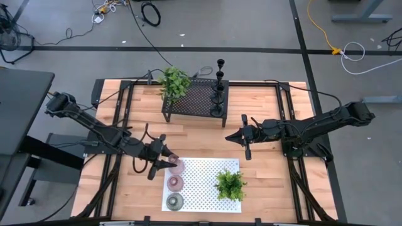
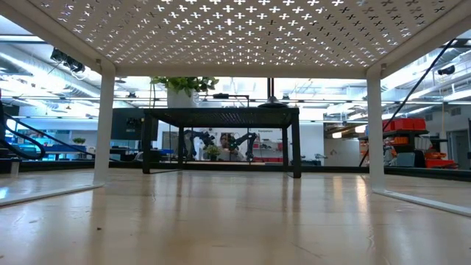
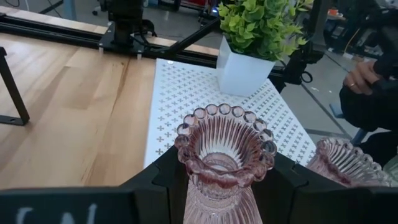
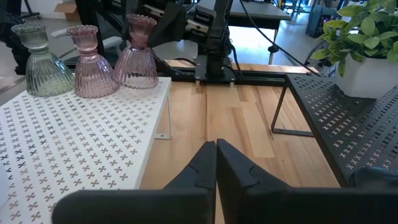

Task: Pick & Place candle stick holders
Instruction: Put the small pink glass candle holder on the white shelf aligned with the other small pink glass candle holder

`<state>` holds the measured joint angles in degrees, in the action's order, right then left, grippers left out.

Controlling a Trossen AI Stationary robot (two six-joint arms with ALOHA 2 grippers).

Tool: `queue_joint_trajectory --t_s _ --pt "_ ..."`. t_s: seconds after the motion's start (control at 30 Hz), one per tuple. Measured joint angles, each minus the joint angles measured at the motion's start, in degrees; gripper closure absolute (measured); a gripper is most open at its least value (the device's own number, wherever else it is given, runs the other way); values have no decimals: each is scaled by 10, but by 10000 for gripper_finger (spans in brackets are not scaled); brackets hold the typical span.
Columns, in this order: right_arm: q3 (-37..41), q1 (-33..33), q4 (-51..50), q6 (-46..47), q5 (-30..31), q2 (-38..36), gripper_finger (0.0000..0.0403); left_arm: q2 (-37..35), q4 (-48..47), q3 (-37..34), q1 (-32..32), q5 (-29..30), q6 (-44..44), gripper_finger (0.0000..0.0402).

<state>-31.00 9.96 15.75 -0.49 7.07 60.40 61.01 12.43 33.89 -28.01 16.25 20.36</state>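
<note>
Three squat glass candle stick holders stand in a row on the left end of the white perforated stand [image 1: 207, 196]: a pink one [image 1: 178, 166], a second pink one [image 1: 174, 182] and an olive-green one [image 1: 173, 201]. My left gripper [image 1: 168, 161] is partly open around the farthest pink holder [image 3: 221, 155]. My right gripper [image 1: 230, 136] hovers shut over bare wood between the stand and the black mesh rack [image 1: 196, 100], holding nothing. Slim black holders [image 1: 219, 88] stand on the rack's right end. My left gripper has the pink holder's narrow neck [image 3: 205, 186], just under its beaded rim, between its two fingers [image 3: 163, 180]. The fingers come nearly level from the table's left. The holder stands upright, and its base [image 4: 135, 82] appears to rest on the stand's far left corner.
A small plant in a white pot [image 1: 230, 184] stands on the white stand's right part, another plant [image 1: 174, 82] on the rack's left end. A person's hand [image 3: 357, 78] shows beyond the table's near edge. Bare wood lies left of the stand.
</note>
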Motion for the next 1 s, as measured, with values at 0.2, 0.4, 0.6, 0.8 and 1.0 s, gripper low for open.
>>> queue_joint_trajectory --t_s 0.2,0.4,0.6,0.8,1.0 --pt "0 0 0 -1 0 0 394 25 15 0 0 0 0 254" --pt "0 0 -1 -2 0 0 394 40 35 1 0 0 0 239" --pt "0 0 -5 -2 0 0 394 37 38 1 -1 0 -4 233" --pt "0 0 -5 -2 0 0 394 37 45 1 -2 0 0 233" --pt "0 0 -5 -3 0 0 394 37 47 1 -2 0 -1 232"
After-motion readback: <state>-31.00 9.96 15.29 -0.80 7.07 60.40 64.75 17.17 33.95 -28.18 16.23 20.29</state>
